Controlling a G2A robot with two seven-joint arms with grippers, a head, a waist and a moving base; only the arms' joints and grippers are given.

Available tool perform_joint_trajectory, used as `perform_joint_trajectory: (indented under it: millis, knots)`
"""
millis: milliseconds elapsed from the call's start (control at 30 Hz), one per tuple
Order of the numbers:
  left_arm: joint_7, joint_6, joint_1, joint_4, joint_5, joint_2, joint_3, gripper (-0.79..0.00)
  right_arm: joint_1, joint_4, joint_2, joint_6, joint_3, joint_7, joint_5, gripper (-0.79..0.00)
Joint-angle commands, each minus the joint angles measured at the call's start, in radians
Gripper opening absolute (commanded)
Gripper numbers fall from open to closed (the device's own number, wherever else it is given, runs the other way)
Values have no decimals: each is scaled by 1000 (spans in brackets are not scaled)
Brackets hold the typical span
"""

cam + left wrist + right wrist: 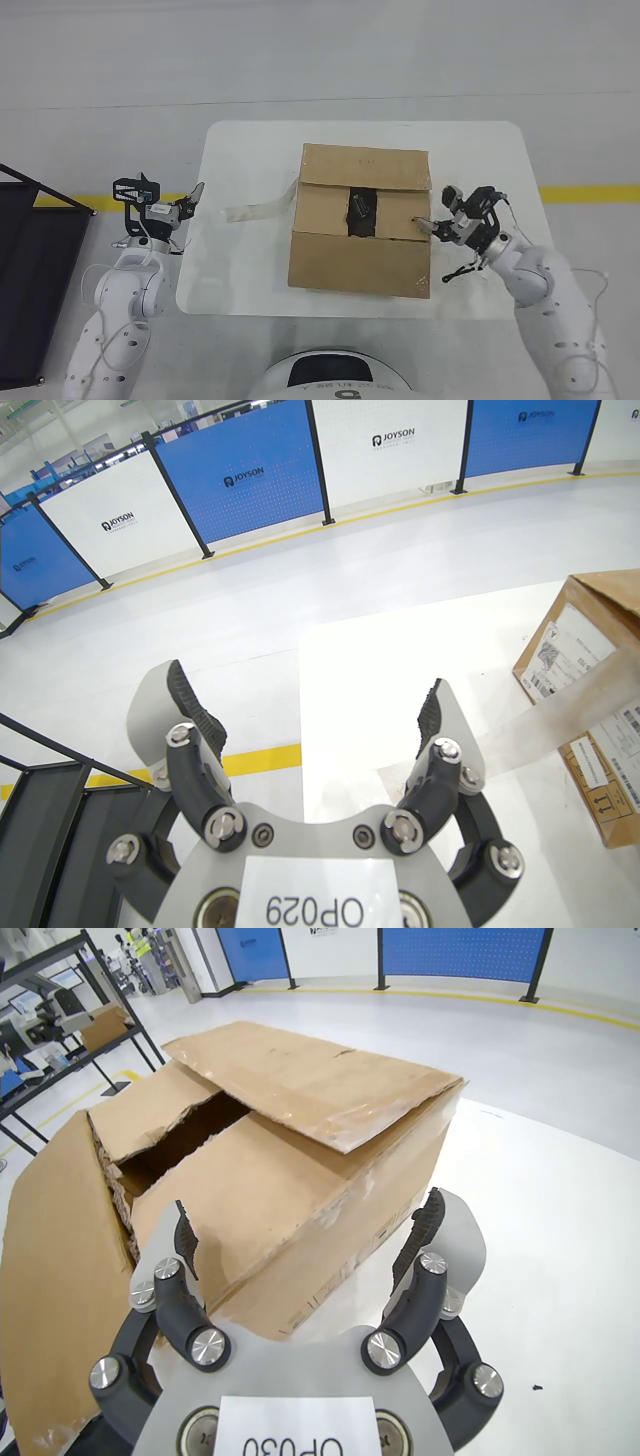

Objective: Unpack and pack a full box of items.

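Two empty claws gape wide: left claw by the surface edge, right claw at the box. The right wrist view shows torn flaps; the gap between them is dark.

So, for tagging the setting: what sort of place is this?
Probably a factory hall: blue and white partition panels, a yellow line on the pale floor, and metal racks beyond the cardboard box.

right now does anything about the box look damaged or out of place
Yes. The cardboard box has a ragged, torn flap edge along the dark gap in its top, where the flaps lie only partly closed. A loose strip of tape trails from the box's side onto the table.
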Motion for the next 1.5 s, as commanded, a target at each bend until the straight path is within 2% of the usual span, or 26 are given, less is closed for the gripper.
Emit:
perform_joint_trajectory:
  millis: [0,200,433,533,700,900,967,1067,1100,1233,1400,1467]
  knots:
    - [0,0,0,0,0,0,0,0,15,2,0,35,-5,13,-14,0]
    - [0,0,0,0,0,0,0,0,70,9,-2,153,-46,87,-87,0]
    - [0,0,0,0,0,0,0,0,146,39,-12,259,-83,105,-37,0]
    - [0,0,0,0,0,0,0,0,181,42,-15,359,-93,134,-62,0]
    - [0,0,0,0,0,0,0,0,240,68,-21,406,-109,175,-3,0]
    - [0,0,0,0,0,0,0,0,346,128,-30,406,-141,195,93,0]
    - [0,0,0,0,0,0,0,0,398,183,-35,426,-162,210,118,0]
    - [0,0,0,0,0,0,0,0,495,320,-50,429,-199,244,249,0]
    - [0,0,0,0,0,0,0,0,524,370,-58,410,-211,260,342,0]
    - [0,0,0,0,0,0,0,0,636,531,-73,418,-250,303,416,0]
    - [0,0,0,0,0,0,0,0,749,681,-83,509,-323,365,295,0]
    - [0,0,0,0,0,0,0,0,774,722,-88,513,-340,365,288,0]
